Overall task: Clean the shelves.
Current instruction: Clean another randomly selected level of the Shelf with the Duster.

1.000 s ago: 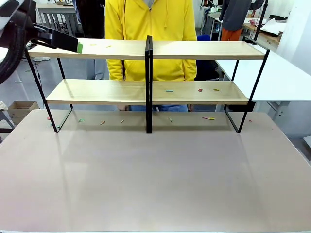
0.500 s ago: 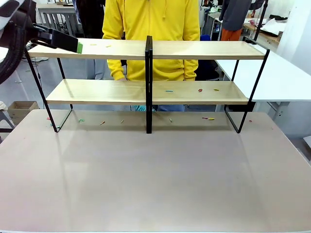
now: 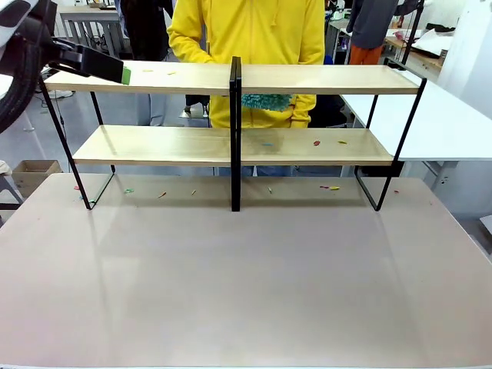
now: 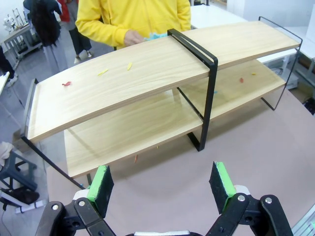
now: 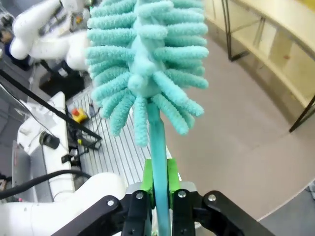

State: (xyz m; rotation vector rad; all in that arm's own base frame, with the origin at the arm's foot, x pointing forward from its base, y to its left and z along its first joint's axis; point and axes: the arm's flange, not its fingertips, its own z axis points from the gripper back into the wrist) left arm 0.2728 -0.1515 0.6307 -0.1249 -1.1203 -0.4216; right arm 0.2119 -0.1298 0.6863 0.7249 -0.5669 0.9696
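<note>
Shelves (image 3: 323,78) were set across the counter's (image 3: 246,292) far side, long axis running left to right. Left fingers (image 4: 102,183), spread wide and empty, were seen beside the upper board's left end; right fingers (image 5: 147,176), clamped on a teal duster (image 5: 142,59), were judged farther off.

The left arm (image 3: 32,42) comes in at upper left. Its claw (image 4: 161,184) is level and points right, with the 2 green-padded fingers (image 4: 102,183) spread wide and nothing between them. The right claw (image 5: 158,183) is clamped tight on a duster (image 5: 142,59) handle, the head standing beyond its fingertips.
</note>
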